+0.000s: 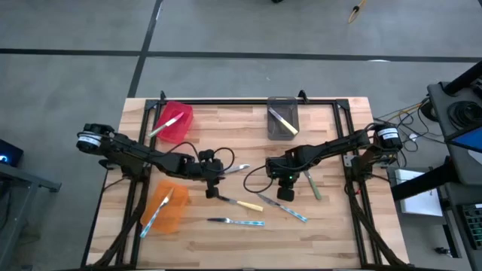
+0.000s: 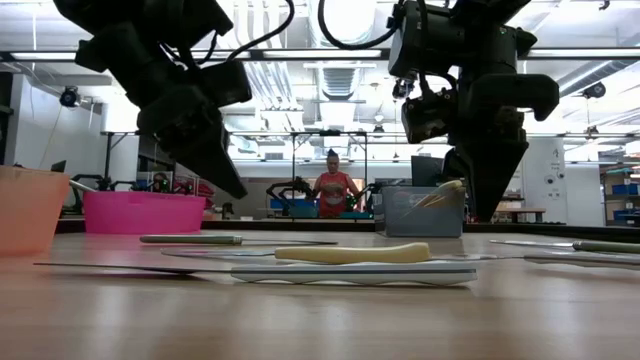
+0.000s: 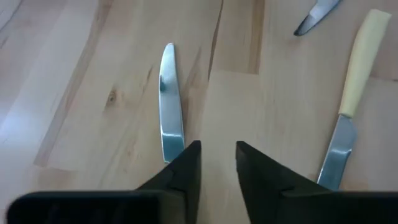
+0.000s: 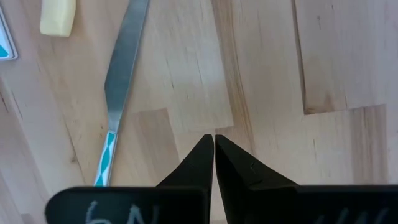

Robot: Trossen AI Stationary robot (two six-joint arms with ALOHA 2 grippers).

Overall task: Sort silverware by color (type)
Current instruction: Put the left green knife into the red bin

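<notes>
The left gripper [image 1: 212, 188] hangs low over the table's [image 1: 331, 233] middle with its fingers [image 3: 186, 168] slightly apart and nothing between them; a bare blade [image 3: 168, 102] lies just beside one fingertip, outside the gap. That blade seems to belong to a green knife under the gripper; the yellow knife [image 1: 242, 203] lies just right of the gripper toward the front edge, with two blue knives [image 1: 239, 222] beyond it and a green one [image 1: 312, 184] right of the right gripper [image 1: 285, 181]. The right gripper waits with its tips pressed together, empty. Some knives are already sorted: one in the red bin [image 1: 178, 120] at the back left, one in the orange bin [image 1: 167, 209] at the front left, one in the grey bin [image 1: 283, 119] at the back. The step in hand looks like picking up the green knife under the left gripper. To do it well, the left gripper should spread wider, shift sideways until the knife sits squarely between the fingers, and straddle it across its width, preferably at the thicker handle, since a flat blade on wood gives little to pinch. Descending until the tips touch the table before closing should help, and the cable near the gripper needs watching.
</notes>
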